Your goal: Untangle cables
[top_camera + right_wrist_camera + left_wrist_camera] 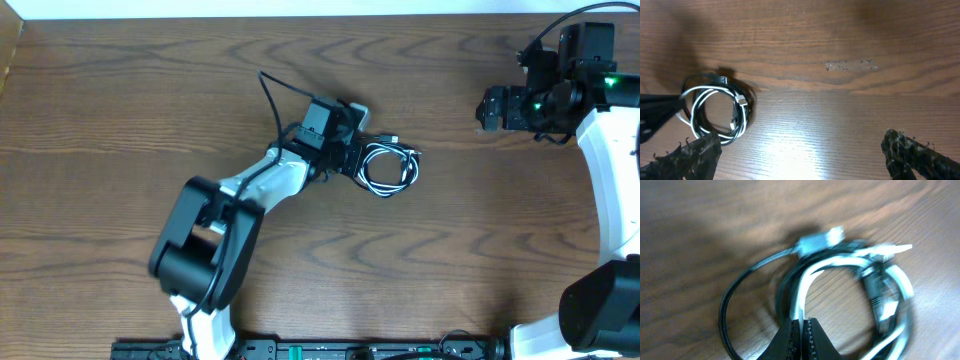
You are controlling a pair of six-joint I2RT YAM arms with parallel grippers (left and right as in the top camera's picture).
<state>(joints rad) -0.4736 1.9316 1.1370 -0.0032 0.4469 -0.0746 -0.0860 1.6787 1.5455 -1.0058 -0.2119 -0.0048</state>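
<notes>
The cables (390, 167) lie as a small coil of black and whitish cords on the wooden table, just right of centre. My left gripper (357, 158) is at the coil's left edge. In the left wrist view its fingers (801, 325) are shut on a whitish cable (805, 280), with a black loop (724, 307) to the left and a small plug (815, 242) above. My right gripper (487, 108) hovers at the far right, open, well away from the coil. In the right wrist view its open fingers (800, 142) hold nothing, and the coil (715, 110) shows at the left.
The left arm's own thicker black cable (270, 95) loops up behind its wrist. The right arm's white forearm extends along the right edge. A faint smear (850, 65) marks the bare wood table (120, 120).
</notes>
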